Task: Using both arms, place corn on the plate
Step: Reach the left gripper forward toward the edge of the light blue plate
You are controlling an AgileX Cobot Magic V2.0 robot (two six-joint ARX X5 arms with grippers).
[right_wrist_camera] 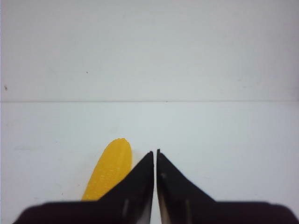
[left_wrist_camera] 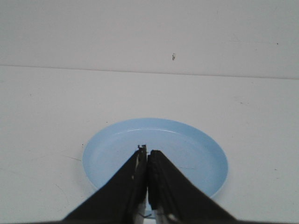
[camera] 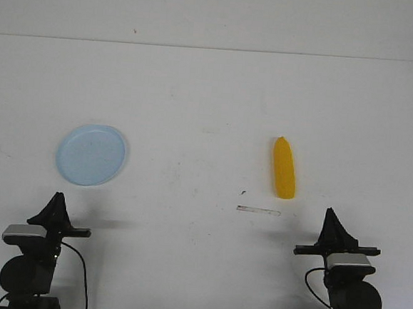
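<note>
**Waiting at the near edge: both grippers clenched, corn and plate apart**

Lying on the white counter (camera: 210, 105), the corn (camera: 285, 168) sits at about 3 o'clock from the middle of the front view, its long axis running nearly away from the robot, with the tapered tip at the far end and the blunt end nearer. The plate (camera: 92, 155) rests flat at about 9 o'clock, well apart from the corn, with nothing on it.

The left gripper (camera: 59, 196) stands at the near edge, at about 6 o'clock from the plate and a short way off it. In the left wrist view its fingers (left_wrist_camera: 133, 182) are pressed together with nothing between them, and the pale blue plate (left_wrist_camera: 196, 154) lies just beyond the tips.

The right gripper (camera: 329, 211) stands at the near edge too, at roughly 5 o'clock from the corn, near it but not touching. In the right wrist view its fingers (right_wrist_camera: 180, 184) are drawn together with only a thin slit between them, grasping nothing, and the corn (right_wrist_camera: 110, 170) lies beside one finger, partly hidden behind it.

A thin pale strip (camera: 258, 211) lies on the counter at about 7 o'clock from the corn's blunt end, with a small dark speck (camera: 243, 192) just beyond it.
</note>
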